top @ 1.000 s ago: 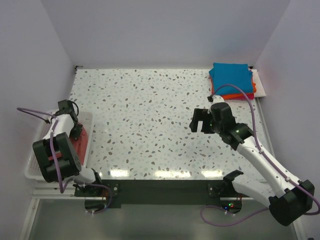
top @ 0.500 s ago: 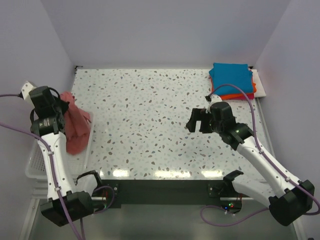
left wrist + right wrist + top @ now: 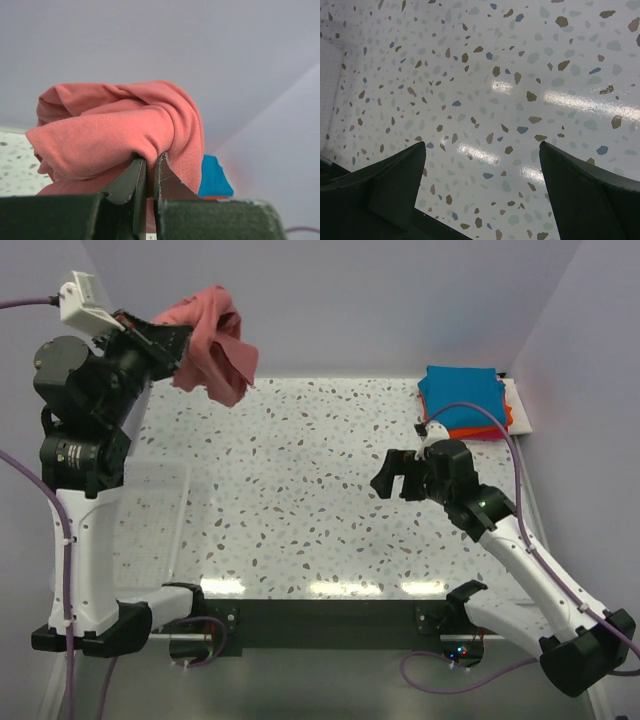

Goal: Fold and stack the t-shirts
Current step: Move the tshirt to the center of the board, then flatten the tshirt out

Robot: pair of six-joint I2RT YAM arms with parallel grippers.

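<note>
Dusty-red t-shirt [image 3: 212, 340] hangs bunched from the left gripper [image 3: 168, 342], jaws nearly closed on the cloth and raised high. White mesh basket [image 3: 150, 510] sits lower, beside that arm. Right gripper [image 3: 392, 476] is wide open and empty, over the speckled table [image 3: 300, 460]. Beyond it, teal t-shirt [image 3: 462, 392] lies folded atop orange t-shirt [image 3: 480, 431].

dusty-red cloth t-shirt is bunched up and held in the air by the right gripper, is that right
No. It is the left gripper that holds the bunched dusty-red cloth t-shirt in the air; the left wrist view shows the cloth pinched between its jaws. The right gripper is open and empty.
</note>
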